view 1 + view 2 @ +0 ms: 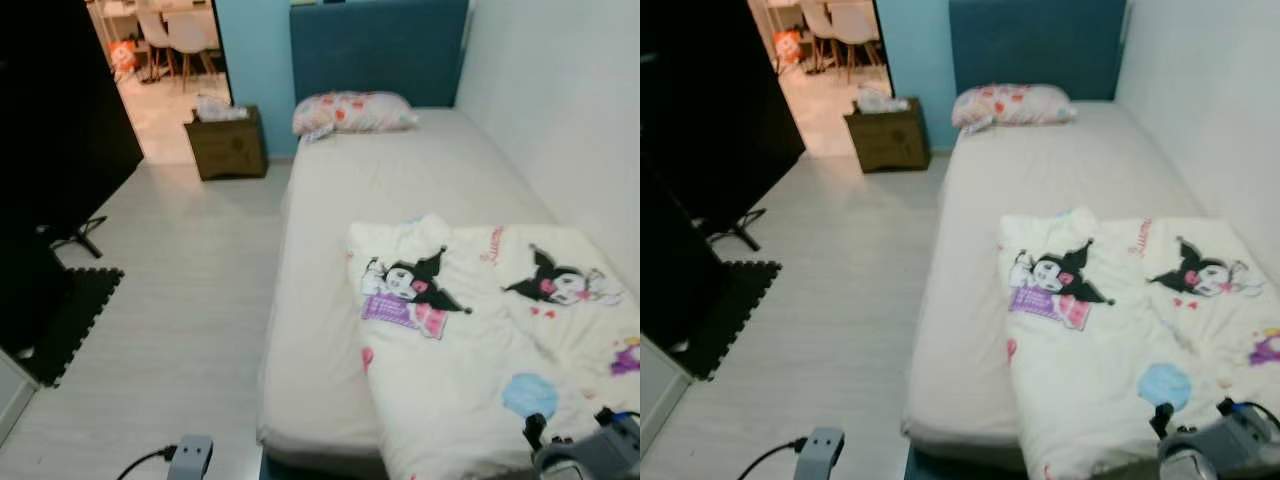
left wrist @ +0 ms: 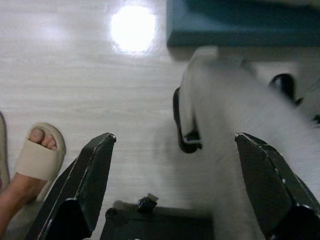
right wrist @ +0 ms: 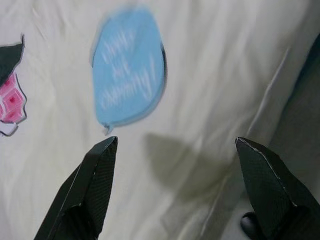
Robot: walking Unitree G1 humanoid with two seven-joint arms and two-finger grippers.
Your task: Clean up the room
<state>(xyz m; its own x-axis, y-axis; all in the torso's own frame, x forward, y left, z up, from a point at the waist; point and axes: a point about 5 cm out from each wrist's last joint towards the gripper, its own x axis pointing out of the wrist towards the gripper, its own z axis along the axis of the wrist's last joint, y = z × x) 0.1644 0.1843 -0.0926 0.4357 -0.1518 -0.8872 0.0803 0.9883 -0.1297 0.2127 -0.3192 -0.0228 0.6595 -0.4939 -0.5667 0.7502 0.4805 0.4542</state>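
While the left claw [image 2: 172, 187] hangs spread over floor, the right claw [image 3: 175, 187] hovers spread above the blanket [image 1: 470, 350].

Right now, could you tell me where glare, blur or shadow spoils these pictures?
Left wrist view: a bright glare patch on the pale wooden floor, and a pale, motion-blurred shape between the open left gripper fingers. Right wrist view: the open right gripper shadows the cream cartoon-print blanket. Eye views: soft throughout.

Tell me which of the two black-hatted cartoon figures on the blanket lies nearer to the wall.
The figure on the blanket's right half, beside the white wall. The other figure, with a purple patch under it, faces the floor side.
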